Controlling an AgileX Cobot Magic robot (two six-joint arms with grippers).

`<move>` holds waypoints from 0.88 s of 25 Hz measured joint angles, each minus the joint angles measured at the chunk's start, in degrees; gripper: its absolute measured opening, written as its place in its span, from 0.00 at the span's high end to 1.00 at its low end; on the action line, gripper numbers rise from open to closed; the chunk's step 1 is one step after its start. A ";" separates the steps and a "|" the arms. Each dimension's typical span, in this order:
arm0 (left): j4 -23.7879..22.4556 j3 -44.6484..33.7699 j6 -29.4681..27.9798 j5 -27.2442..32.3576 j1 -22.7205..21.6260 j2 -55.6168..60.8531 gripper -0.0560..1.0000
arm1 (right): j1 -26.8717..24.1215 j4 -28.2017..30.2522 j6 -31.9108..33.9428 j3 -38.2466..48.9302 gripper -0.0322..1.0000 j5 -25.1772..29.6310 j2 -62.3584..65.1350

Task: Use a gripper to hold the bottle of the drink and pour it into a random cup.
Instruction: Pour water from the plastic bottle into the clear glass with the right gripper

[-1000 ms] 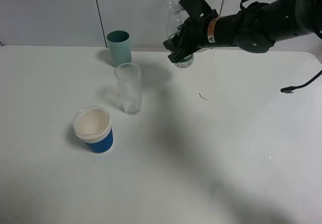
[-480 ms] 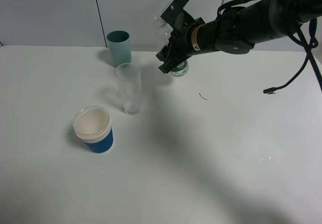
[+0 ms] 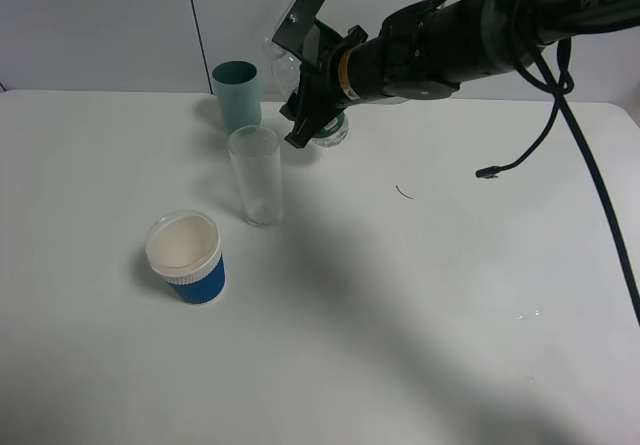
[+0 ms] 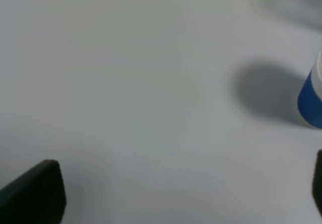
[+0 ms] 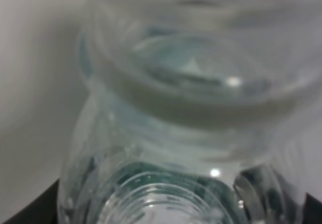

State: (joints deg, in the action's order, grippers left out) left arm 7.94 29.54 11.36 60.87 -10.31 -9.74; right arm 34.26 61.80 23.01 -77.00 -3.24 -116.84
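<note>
My right gripper (image 3: pixel 314 97) is shut on the bottle of the drink (image 3: pixel 329 132), a clear plastic bottle with a green band near its base. It hangs tilted above the table, mouth toward the upper left, just right of and above the cup (image 3: pixel 256 175), a tall clear glass. In the right wrist view the bottle (image 5: pixel 176 108) fills the frame. The left wrist view shows my left gripper (image 4: pixel 176 191) open, its dark fingertips (image 4: pixel 35 191) wide apart over bare table; this arm is out of the exterior high view.
A teal cup (image 3: pixel 237 94) stands behind the glass. A blue ribbed cup (image 3: pixel 185 257) with a white rim stands in front left, its side also in the left wrist view (image 4: pixel 312 100). A black cable (image 3: pixel 520 150) hangs from the right arm over the white table (image 3: pixel 450 315).
The right arm has carried the bottle leftward, from behind the table's middle to just beside the glass. The cups have not moved.
</note>
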 joint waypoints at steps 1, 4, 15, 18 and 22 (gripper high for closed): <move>0.00 0.00 0.00 0.00 0.00 0.00 0.01 | 0.38 0.79 0.13 -0.49 0.43 0.30 -0.14; 0.00 0.00 0.00 0.00 0.00 0.00 0.01 | 1.21 3.16 0.24 -1.15 0.43 0.98 -0.58; 0.00 0.00 0.00 0.00 0.00 0.00 0.01 | 2.14 9.20 -0.57 -1.20 0.43 6.40 -0.84; 0.00 0.00 0.00 0.00 0.00 0.00 0.01 | 2.31 10.55 -1.25 -1.20 0.43 7.29 -0.84; 0.00 0.00 0.00 0.00 0.00 0.00 0.01 | 2.54 11.35 -4.05 -1.20 0.43 7.63 -0.84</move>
State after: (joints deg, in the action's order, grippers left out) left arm 7.94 29.54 11.36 60.87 -10.31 -9.74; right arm 36.80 73.15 18.96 -78.20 4.38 -117.68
